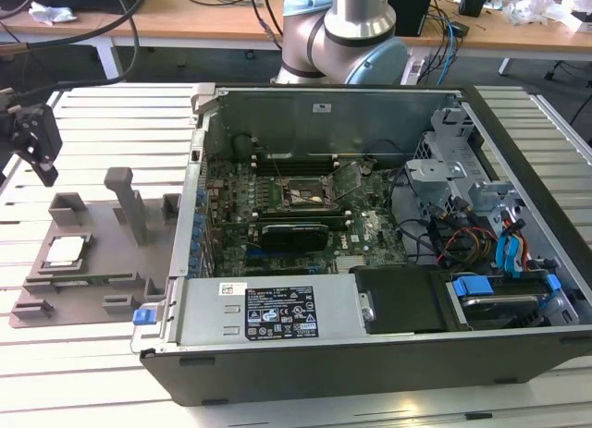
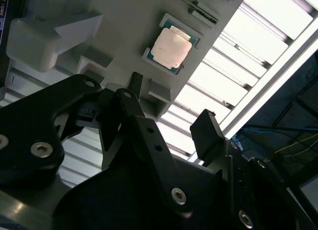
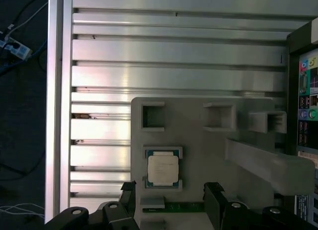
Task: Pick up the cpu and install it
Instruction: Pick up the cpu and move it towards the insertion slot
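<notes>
The cpu (image 3: 163, 170) was silvery with a dark rim; its holder (image 3: 189, 145) was plain grey. The table (image 3: 174, 56) was pale, striped metal. The gripper (image 3: 171, 192) and computer case (image 1: 370, 368) were black, the board (image 1: 370, 229) green.

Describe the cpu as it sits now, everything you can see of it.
The cpu is a small flat square chip: silvery metal top plate, thin darker rim. It lies flat, plate up, in a framed recess of the grey holder on the slatted table, beside the computer case. The gripper hangs open above it, apart; only the holder touches it.
</notes>
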Motion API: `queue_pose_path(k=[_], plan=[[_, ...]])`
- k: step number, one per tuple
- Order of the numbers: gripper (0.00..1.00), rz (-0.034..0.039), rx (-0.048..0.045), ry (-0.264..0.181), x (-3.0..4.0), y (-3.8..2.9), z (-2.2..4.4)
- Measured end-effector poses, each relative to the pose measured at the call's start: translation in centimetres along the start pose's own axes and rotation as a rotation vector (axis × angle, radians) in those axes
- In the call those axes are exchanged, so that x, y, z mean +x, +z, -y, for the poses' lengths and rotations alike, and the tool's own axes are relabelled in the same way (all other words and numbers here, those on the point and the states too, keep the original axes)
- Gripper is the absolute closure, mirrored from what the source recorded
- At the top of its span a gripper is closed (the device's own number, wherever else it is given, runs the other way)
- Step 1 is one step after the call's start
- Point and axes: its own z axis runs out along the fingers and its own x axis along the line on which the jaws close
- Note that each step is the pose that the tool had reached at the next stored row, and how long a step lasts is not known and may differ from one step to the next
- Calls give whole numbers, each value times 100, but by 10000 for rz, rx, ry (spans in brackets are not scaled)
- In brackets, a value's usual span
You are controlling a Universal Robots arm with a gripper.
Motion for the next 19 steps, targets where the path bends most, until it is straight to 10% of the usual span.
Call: queue_pose_path(k=[19], plan=[[34, 0, 0, 0, 3, 100, 0]])
